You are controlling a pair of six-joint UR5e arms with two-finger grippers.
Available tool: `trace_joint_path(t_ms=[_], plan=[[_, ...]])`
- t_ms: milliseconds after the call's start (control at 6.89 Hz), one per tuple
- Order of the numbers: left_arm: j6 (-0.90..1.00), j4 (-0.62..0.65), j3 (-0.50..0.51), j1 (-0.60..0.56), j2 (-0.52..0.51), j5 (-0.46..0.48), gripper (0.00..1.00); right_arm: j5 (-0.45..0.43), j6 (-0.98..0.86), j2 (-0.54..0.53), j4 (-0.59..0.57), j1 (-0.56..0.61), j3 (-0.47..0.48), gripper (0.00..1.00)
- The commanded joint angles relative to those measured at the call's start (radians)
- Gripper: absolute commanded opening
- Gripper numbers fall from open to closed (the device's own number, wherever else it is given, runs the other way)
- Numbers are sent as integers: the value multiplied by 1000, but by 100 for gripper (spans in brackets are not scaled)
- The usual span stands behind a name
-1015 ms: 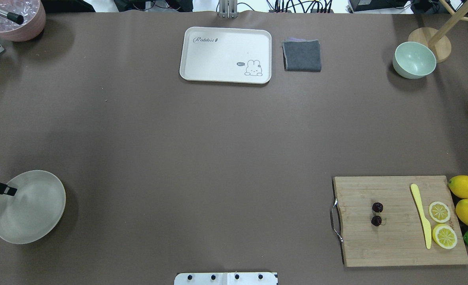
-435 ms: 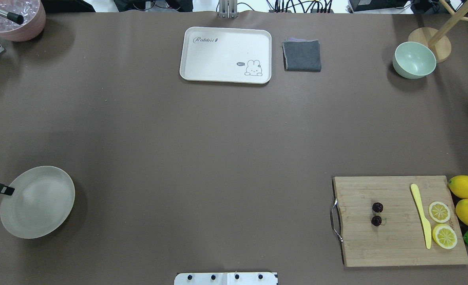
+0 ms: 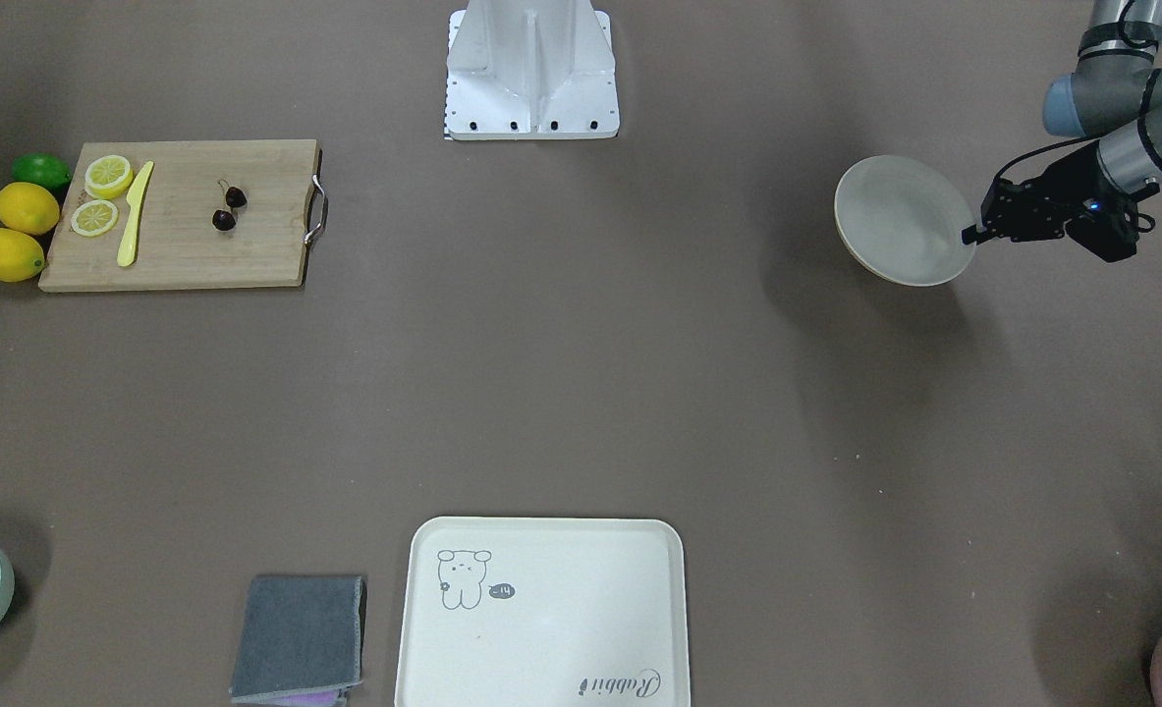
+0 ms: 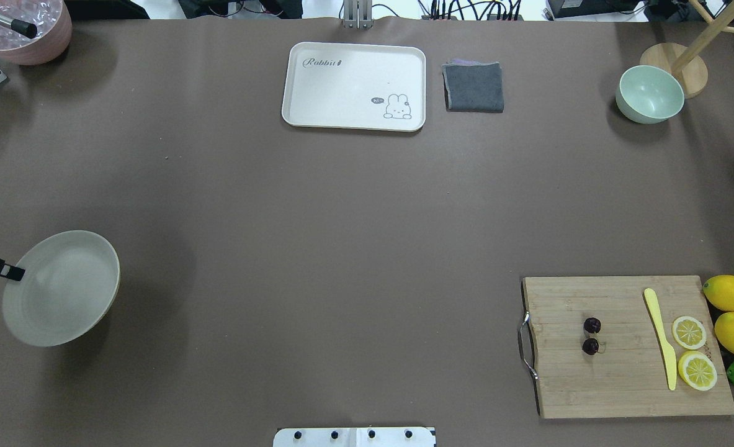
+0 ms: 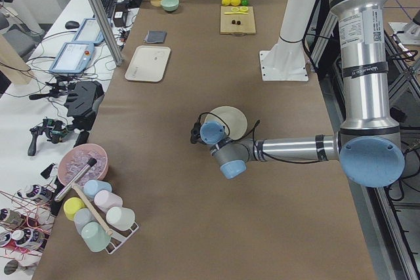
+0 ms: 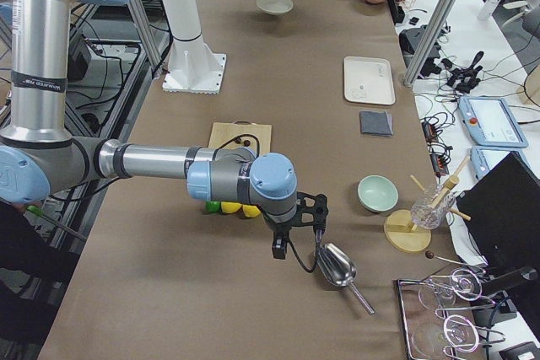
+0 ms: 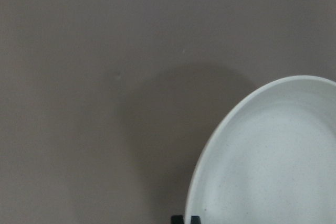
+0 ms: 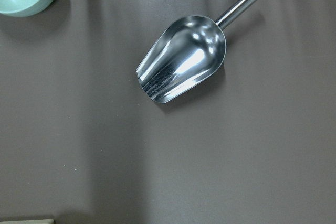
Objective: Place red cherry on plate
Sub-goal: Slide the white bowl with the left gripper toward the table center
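Yellow knife (image 4: pixel 659 338) lies on cutting board (image 4: pixel 615 385) beside lemons (image 4: pixel 731 293).

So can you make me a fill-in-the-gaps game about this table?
1. The robot's ___ tool holds the plate by its rim.
2. The cherries lie on the wooden board, which also has ___ lemon slices on it.
3. The bowl beside the wooden stand is pale ___.

Missing words: left, two, green
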Motion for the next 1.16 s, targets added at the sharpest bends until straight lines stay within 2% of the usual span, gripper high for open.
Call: trace_joint_path(t_ms=[0, 290, 580, 1015], plan=[[-291, 42, 6, -2, -201, 92, 0, 11, -2, -2, 2, 0, 5, 100], [-436, 116, -2, 151, -343, 283, 0, 13, -2, -5, 3, 0, 14, 100], [-501, 272, -11, 294, -499, 437, 0, 13, -3, -5, 3, -2, 14, 100], [-601, 302, -40, 501, -544, 617, 0, 14, -2, -6, 2, -2, 14, 100]])
